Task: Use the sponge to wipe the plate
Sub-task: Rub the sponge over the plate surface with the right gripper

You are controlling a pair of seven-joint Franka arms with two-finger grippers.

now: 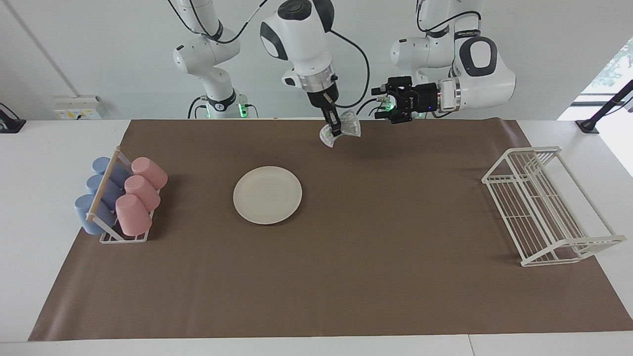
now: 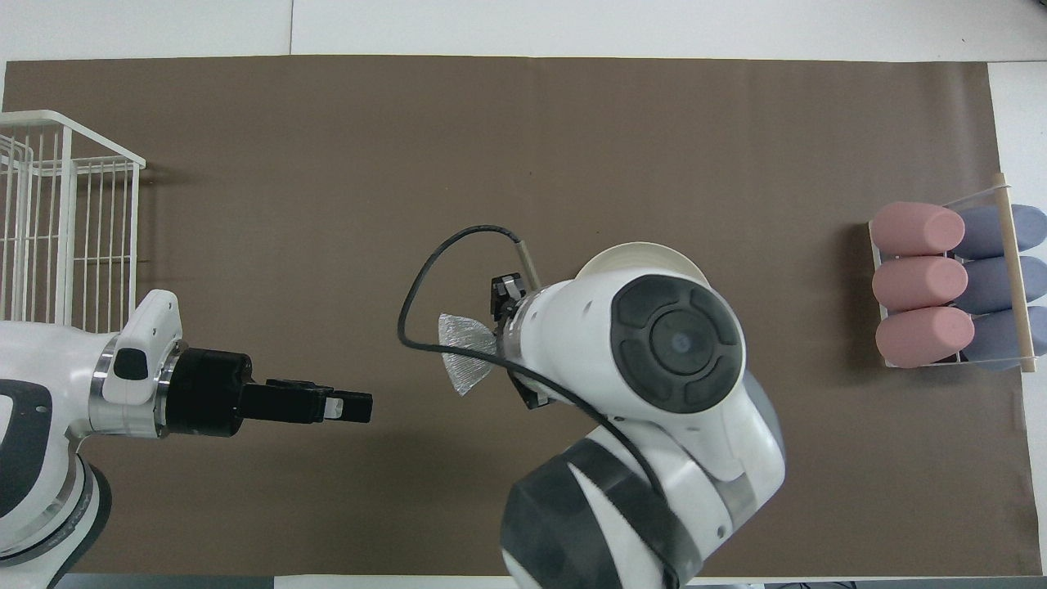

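1. The carry step is in hand: the small silvery-grey speckled sponge (image 1: 341,131) is clamped in the right gripper (image 1: 335,130), in the air over the brown mat (image 1: 346,277).
2. The left gripper (image 1: 382,104) hangs apart-fingered and empty beside it, waiting.
3. Next, the sponge must be lowered onto the round cream-white plate (image 1: 267,195), which lies bare mid-mat.
4. The small rack (image 1: 110,240) holds pink and blue cups (image 1: 132,214); the white wire rack (image 1: 544,207) holds nothing.
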